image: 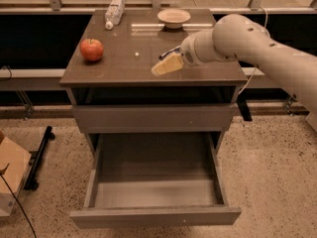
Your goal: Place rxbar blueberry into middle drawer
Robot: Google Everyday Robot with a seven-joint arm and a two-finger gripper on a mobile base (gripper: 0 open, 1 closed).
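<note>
My gripper (166, 65) hangs just above the front right part of the brown cabinet top (124, 58), its cream tip pointing left and down. The rxbar blueberry lies on the top just behind the gripper's fingers, mostly hidden by the gripper. The middle drawer (156, 215) is pulled out wide below the cabinet, and its smooth grey inside is bare. It lies well below and in front of the gripper.
A red apple (92, 49) sits at the top's left. A clear plastic bottle (114, 13) lies at the back left and a small bowl (174, 17) at the back middle. A closed grey drawer front (153, 118) sits above the open drawer. A cardboard box (10, 180) stands on the floor at left.
</note>
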